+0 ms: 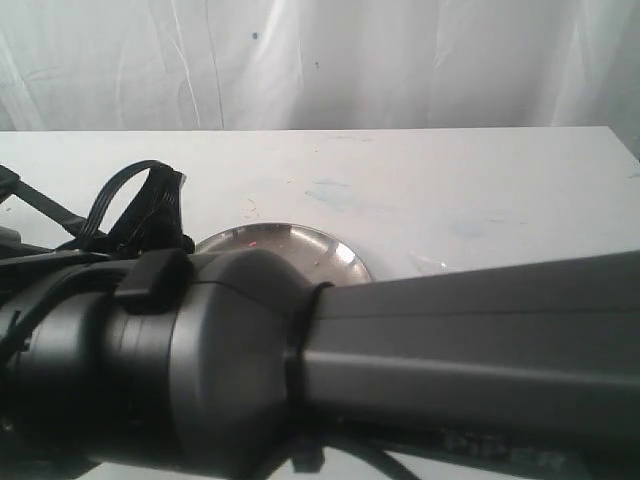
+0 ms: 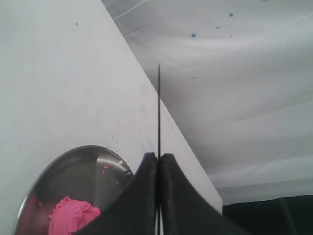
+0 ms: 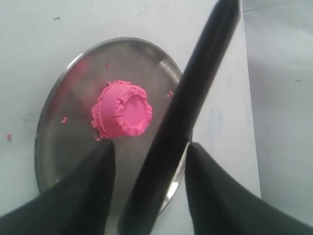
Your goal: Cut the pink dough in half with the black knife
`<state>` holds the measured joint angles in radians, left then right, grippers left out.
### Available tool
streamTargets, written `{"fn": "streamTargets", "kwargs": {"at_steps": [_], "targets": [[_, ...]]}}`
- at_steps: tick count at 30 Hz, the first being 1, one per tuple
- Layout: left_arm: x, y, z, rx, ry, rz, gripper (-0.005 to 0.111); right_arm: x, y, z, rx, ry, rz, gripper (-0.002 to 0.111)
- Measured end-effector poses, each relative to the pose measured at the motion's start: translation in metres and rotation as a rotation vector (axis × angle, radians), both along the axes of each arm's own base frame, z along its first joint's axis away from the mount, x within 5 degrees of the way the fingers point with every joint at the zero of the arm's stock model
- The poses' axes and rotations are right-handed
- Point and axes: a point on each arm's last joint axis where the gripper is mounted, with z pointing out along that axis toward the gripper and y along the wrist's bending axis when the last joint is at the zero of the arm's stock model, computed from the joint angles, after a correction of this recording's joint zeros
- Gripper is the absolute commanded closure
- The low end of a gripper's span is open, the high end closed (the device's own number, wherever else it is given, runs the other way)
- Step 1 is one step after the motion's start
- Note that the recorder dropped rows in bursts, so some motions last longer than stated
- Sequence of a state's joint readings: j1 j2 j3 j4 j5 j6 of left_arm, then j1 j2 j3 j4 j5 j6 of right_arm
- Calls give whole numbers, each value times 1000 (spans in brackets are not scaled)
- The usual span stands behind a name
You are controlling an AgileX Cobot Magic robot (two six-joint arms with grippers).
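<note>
Left pincer [image 2: 158, 169] clamped on black knife [image 2: 159, 112]; right pincer [image 3: 146, 156] spread apart. Pink dough [image 3: 121, 109] uncut, at steel plate's [image 3: 63, 88] centre. Could skid the plate across the worktop [image 1: 450, 180] if the cut lands off-centre.

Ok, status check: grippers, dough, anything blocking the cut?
Left gripper shut on black knife. Right gripper open. Pink dough whole, on steel plate. Knife blade crosses beside dough; arm blocks exterior view.
</note>
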<state>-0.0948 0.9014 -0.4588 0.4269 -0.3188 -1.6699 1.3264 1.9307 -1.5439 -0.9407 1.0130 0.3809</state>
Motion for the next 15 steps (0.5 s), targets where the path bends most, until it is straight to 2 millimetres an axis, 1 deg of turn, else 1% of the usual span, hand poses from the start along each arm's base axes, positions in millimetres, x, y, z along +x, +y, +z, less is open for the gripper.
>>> {"fn": "streamTargets", "kwargs": {"at_steps": [1, 3, 4, 11, 13, 15], "targets": [[0, 0, 0, 0, 0, 0, 107, 1, 0, 1, -2, -16, -1, 92], [0, 0, 0, -5, 5, 3, 107, 2, -1, 2, 0, -33, -14, 105], [0, 0, -1, -14, 8, 7, 107, 2, -1, 3, 2, -39, -15, 108], [0, 0, -1, -24, 12, 11, 106, 3, -1, 4, 5, -43, -27, 108], [0, 0, -1, -22, 11, 10, 101, 3, -2, 4, 4, -43, -28, 108], [0, 0, -1, -20, 11, 10, 89, 3, -2, 4, 4, -43, -28, 108]]}}
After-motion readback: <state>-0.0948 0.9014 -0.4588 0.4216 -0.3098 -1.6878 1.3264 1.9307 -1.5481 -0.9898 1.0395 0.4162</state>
